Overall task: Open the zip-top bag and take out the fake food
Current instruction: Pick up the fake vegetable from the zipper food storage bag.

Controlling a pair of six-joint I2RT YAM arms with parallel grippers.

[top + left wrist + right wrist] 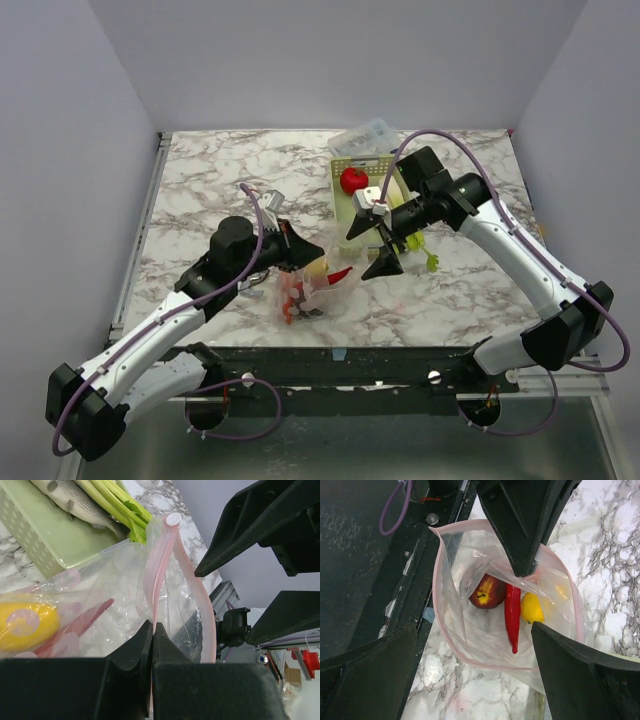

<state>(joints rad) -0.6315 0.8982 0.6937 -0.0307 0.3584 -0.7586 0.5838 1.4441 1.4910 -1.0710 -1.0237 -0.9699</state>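
Clear plastic zip-top bag [460, 630], mouth open; rim pinched between the closed jaws of the left gripper [152, 635]. Red fruit [485, 592], chili [512, 617] and lemon [531, 607] lie inside, between the wide-spread, empty jaws of the right gripper [372, 247]. Step: removal. Next, judged: lower, close on one piece.

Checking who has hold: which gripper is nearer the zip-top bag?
Left. The left gripper is shut on the zip-top bag at its pink rim; the right gripper hangs open just above its mouth.

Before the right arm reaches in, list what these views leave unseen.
- Top view: contents of the zip-top bag, too small and partly under the left gripper.
- Left wrist: lemon cut off by the left edge.
- Right wrist: part of the bag's rim behind the left gripper.
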